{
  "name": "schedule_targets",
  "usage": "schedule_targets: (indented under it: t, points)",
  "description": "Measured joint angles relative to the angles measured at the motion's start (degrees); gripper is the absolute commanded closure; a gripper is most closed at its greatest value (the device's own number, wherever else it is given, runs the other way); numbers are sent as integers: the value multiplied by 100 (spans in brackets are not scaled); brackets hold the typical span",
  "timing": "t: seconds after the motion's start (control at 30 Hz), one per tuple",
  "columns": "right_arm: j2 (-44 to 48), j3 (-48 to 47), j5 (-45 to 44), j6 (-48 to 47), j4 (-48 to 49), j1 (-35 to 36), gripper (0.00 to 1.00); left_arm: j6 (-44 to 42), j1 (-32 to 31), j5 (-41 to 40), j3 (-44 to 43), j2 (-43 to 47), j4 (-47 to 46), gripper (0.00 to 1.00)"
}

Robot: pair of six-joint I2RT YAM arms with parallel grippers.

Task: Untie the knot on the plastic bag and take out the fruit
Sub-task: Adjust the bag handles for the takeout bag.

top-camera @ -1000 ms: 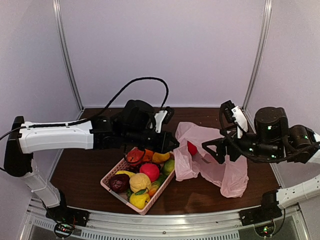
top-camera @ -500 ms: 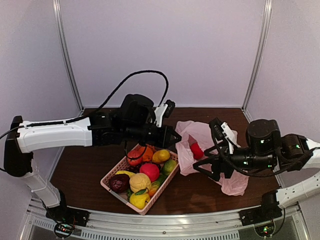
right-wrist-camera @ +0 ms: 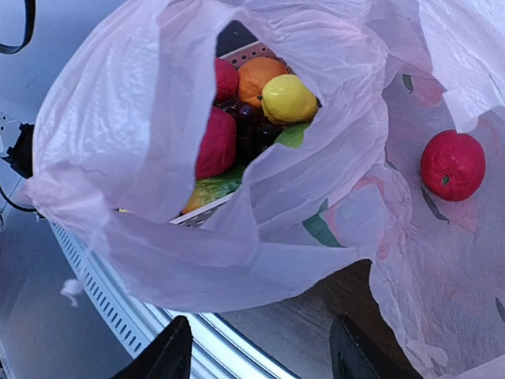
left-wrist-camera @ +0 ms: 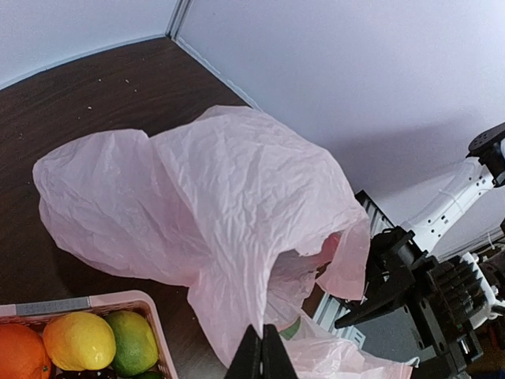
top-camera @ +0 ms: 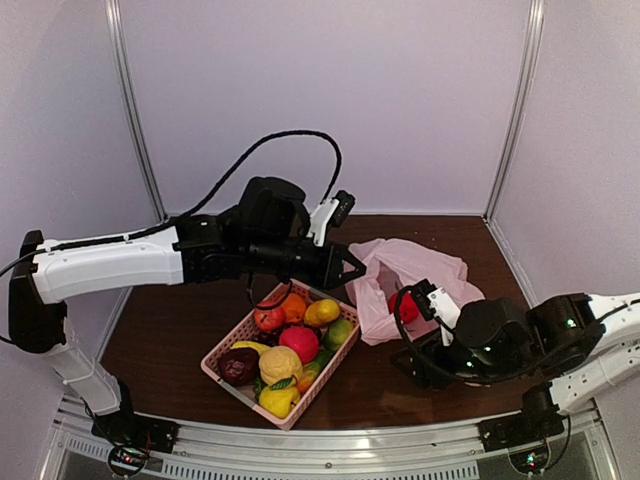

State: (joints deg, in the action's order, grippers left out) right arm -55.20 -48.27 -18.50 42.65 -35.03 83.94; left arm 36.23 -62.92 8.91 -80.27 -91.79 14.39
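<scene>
fingers: left gripper (left-wrist-camera: 263, 352) pinching bag (left-wrist-camera: 221, 189) edge, right gripper (right-wrist-camera: 260, 349) spread, empty | bag: pink, crinkly, translucent, mouth open, on table (top-camera: 160, 340) right of basket (top-camera: 222, 353), red apple (right-wrist-camera: 452, 164) inside | print: green leaves, lettering unreadable

**Surface materials around the left gripper (left-wrist-camera: 263, 348).**
At its tips the plastic bag (left-wrist-camera: 237, 197) is thin, crinkled, translucent film; near it, the basket (left-wrist-camera: 102, 301) is matt plastic on a dark wood-grain table (left-wrist-camera: 79, 103).

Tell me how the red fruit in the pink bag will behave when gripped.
The red fruit looks round and smooth, so it will probably roll if nudged off-centre. It lies on the thin, crinkled plastic bag, which likely slips and bunches beneath it. It seems rigid enough for a firm pinch.
</scene>
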Motion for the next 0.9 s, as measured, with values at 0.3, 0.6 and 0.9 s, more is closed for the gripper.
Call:
schedule_targets:
  t: [0.3, 0.6, 0.9]
  points:
    - [55, 17, -411, 476, -931, -15, 44, -332, 225, 127, 0, -7, 229, 100]
    - [166, 9, -664, 417, -1178, -313, 53, -804, 271, 501, 0, -4, 444, 100]
    - [-328, -44, -730, -542, -909, -599, 58, -911, 341, 800, 0, -4, 553, 100]
